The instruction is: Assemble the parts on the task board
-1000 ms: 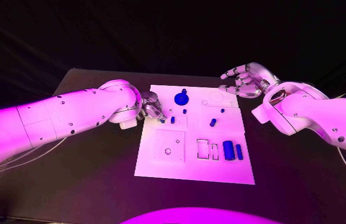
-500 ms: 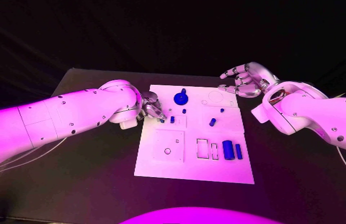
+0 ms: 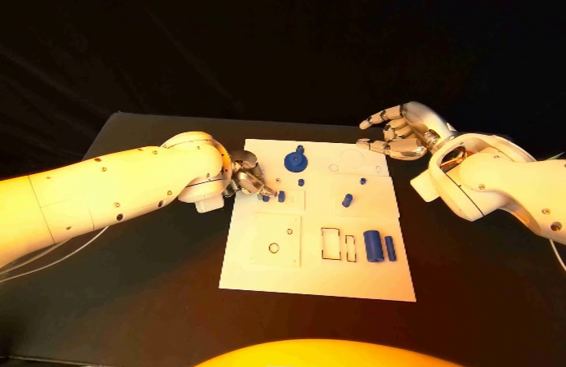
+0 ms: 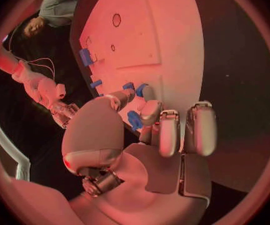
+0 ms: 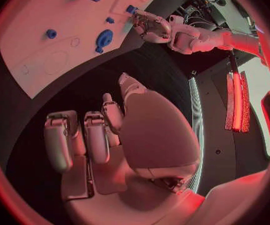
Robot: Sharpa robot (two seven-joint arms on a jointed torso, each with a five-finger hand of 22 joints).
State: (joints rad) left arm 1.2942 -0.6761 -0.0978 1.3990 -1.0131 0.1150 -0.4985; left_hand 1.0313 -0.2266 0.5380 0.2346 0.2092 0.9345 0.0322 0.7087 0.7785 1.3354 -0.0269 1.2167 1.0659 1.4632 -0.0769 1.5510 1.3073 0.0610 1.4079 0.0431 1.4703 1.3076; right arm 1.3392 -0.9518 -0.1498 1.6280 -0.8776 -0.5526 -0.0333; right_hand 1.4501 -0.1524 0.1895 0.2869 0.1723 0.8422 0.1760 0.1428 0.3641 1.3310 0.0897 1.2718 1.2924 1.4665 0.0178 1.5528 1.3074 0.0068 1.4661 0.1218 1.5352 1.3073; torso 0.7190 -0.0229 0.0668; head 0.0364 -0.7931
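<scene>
**Task board centred; left hand at its left edge**

Task board [image 3: 318, 277] flat on the black table [image 3: 154, 302], centred, dark surface exposed on all sides. Small blue peg [image 3: 280, 196] just inside the board's left edge, below the fingertips of the left hand [image 3: 250, 179]; fingers curled in above it. Round blue part [image 3: 295, 163] near the far edge; blue cylinder [image 3: 373, 245] near the right edge. Right hand [image 3: 401, 134] beyond the far right corner, off the board, fingers curled in, holding nothing.
</scene>
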